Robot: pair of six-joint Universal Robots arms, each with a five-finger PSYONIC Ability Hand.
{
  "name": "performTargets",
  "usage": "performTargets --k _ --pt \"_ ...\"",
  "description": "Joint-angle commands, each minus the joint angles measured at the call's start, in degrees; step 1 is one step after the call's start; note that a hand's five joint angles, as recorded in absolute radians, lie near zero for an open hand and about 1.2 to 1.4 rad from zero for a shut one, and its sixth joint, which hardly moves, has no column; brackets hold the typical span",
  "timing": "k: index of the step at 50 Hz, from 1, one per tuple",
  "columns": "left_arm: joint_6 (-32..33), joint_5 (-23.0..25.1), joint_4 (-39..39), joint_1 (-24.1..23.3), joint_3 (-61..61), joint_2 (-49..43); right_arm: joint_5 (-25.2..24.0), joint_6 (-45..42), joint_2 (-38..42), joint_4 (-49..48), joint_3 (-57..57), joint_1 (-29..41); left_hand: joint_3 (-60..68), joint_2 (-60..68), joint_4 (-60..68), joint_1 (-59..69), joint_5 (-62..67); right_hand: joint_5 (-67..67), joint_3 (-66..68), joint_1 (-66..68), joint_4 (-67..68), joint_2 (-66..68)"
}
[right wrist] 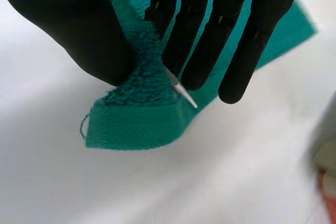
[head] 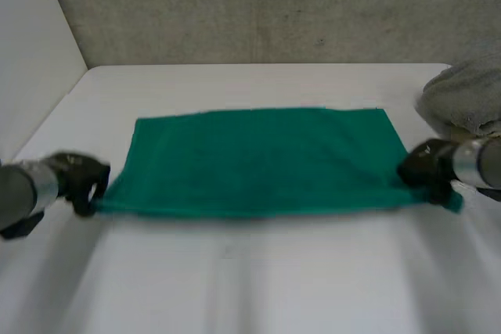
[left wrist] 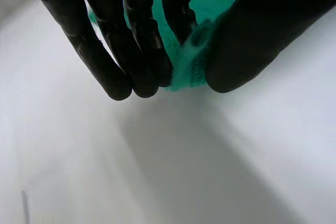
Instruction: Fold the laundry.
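A green towel (head: 262, 160) lies spread flat across the middle of the white table (head: 250, 279). My left hand (head: 82, 181) holds its near left corner; in the left wrist view the green towel corner (left wrist: 188, 65) is pinched between fingers (left wrist: 139, 51) and thumb (left wrist: 247, 40). My right hand (head: 424, 166) holds the near right corner. There the towel corner (right wrist: 134, 121), with its hemmed edge and a small white tag, sits squeezed between thumb (right wrist: 73, 30) and fingers (right wrist: 210, 30).
A pile of grey cloth (head: 466, 99) lies at the table's right edge, just beyond my right hand. A concrete wall (head: 258, 5) backs the table. Bare white tabletop stretches in front of the towel.
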Motion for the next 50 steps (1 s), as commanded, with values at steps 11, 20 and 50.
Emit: performTargets --k 11,20,50 --pt "-1.5 -0.8 3.3 -5.3 21.5 -13.5 2.8 5.4 8.1 -1.6 -14.2 1.3 11.8 11.4 11.5 12.6 13.2 13.6 12.3 14.7 11.6 13.1" --pt "-4.7 -11.1 2.6 -8.2 43.2 -28.2 5.5 12.8 17.8 -15.2 -28.5 4.5 11.8 11.4 11.5 12.6 13.2 13.6 12.3 14.7 11.6 13.1" --pt "-15.6 -10.2 5.6 -13.9 39.9 -21.4 3.6 25.5 6.7 -17.9 -22.8 3.0 -58.2 -58.6 -58.5 -57.4 -56.8 -56.4 -57.7 -55.3 -58.4 -56.9"
